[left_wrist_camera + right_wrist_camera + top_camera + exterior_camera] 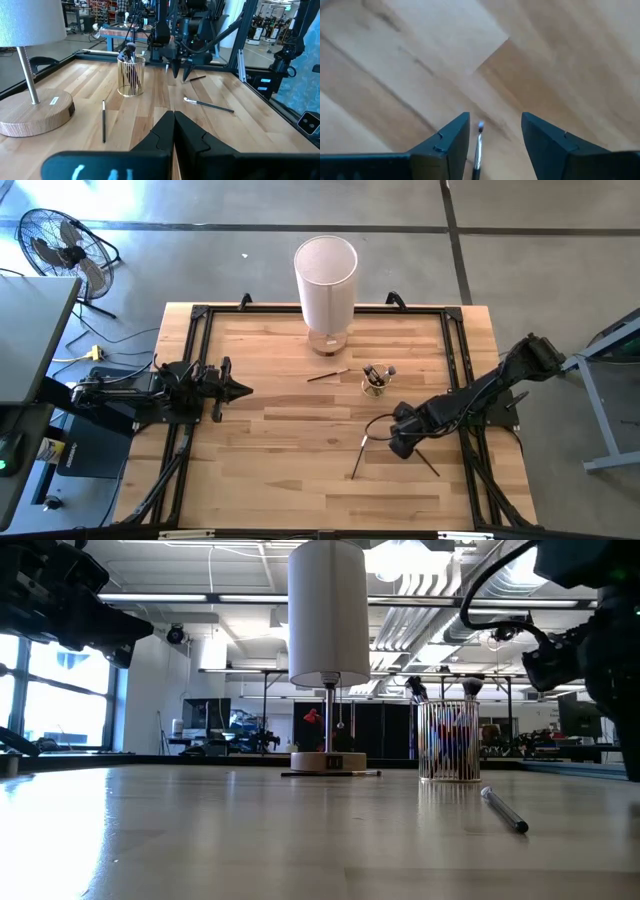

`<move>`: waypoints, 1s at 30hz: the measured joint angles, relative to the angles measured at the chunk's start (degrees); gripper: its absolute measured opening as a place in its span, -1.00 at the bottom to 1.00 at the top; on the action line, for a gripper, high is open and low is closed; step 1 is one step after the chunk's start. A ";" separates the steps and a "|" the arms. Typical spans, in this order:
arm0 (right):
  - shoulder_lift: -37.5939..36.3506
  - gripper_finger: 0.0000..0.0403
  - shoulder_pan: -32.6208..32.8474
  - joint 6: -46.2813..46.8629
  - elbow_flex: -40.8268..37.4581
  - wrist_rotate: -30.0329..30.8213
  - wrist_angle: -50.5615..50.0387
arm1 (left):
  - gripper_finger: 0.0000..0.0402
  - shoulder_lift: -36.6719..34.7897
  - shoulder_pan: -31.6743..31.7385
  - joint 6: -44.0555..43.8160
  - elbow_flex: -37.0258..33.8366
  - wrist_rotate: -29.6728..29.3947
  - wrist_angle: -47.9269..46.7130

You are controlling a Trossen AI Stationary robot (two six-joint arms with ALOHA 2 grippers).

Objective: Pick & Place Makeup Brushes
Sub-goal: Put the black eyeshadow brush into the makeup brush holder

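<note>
Several makeup brushes stand tufts up in a small gold wire cup (376,380) (449,740) (131,75). One brush (328,374) (103,120) lies flat near the lamp. Two more lie flat by my right gripper: a brush (360,457) (207,104) and a dark brush (428,463) (197,77). My right gripper (400,444) (495,135) is open and points down just above the table. The thin end of a brush (479,145) shows between its fingers, clear of both. My left gripper (240,390) (173,125) is shut and waits at the table's left side.
A lamp with a tall white cylinder shade (326,280) (328,610) stands on a round wooden base (35,112) at the table's far middle. A black frame (200,320) runs round the table's edges. Bare wood (290,450) lies between the two arms.
</note>
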 joint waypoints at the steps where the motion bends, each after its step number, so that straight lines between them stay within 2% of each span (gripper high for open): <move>1: 0.00 -0.14 0.00 0.08 -0.03 -1.00 0.12 | -0.99 0.00 0.00 0.00 0.00 0.02 0.00; 9: 0.52 -0.15 0.02 0.07 0.00 -3.62 0.11 | -0.99 0.00 0.00 0.00 0.00 0.00 -0.02; 13: 4.17 -0.20 0.02 -0.08 0.08 -7.01 1.57 | -0.99 0.00 0.00 0.00 0.00 0.02 -0.01; 19: 9.50 -0.29 0.12 -1.13 1.94 -5.05 0.33 | -0.99 0.02 -0.02 0.00 0.00 0.02 0.04; 23: 9.88 -0.52 0.13 -1.39 2.59 -4.17 0.39 | -0.99 0.02 0.00 0.00 -0.07 0.02 0.21; 27: 9.95 -0.92 0.13 -0.88 2.68 -3.87 1.10 | -0.99 0.02 0.00 -0.02 -0.07 0.04 0.22; 30: 9.59 -0.94 0.11 -0.10 2.59 -3.81 1.14 | -0.99 0.02 0.00 -0.01 -0.07 0.02 0.20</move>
